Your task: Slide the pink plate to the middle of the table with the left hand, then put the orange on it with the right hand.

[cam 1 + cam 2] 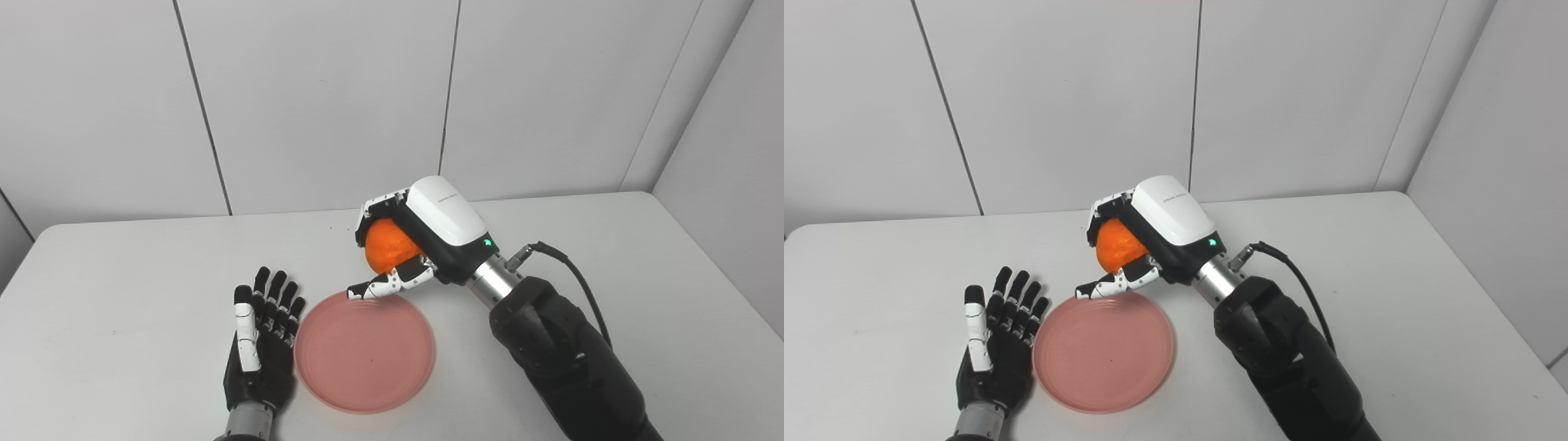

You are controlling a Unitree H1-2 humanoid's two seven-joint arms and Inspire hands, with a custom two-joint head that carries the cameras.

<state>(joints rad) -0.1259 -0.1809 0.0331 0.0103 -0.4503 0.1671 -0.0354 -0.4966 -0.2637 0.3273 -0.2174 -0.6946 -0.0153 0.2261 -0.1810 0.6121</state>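
The pink plate (pixel 365 353) lies flat on the white table (pixel 122 294) near the front middle, with nothing on it. My right hand (pixel 422 236) holds the orange (pixel 389 246) in the air just beyond the plate's far rim, fingers curled over the fruit and the thumb stretched out under it. My left hand (pixel 262 340) rests palm up and open at the plate's left rim, fingers spread and pointing away from me. In the right eye view the orange (pixel 1116 247) hangs above the plate (pixel 1102 353) at its far edge.
The white table runs to grey wall panels (pixel 318 104) at the back and right. A black cable (pixel 579 282) loops from the right wrist. The table's back edge lies just behind the right hand.
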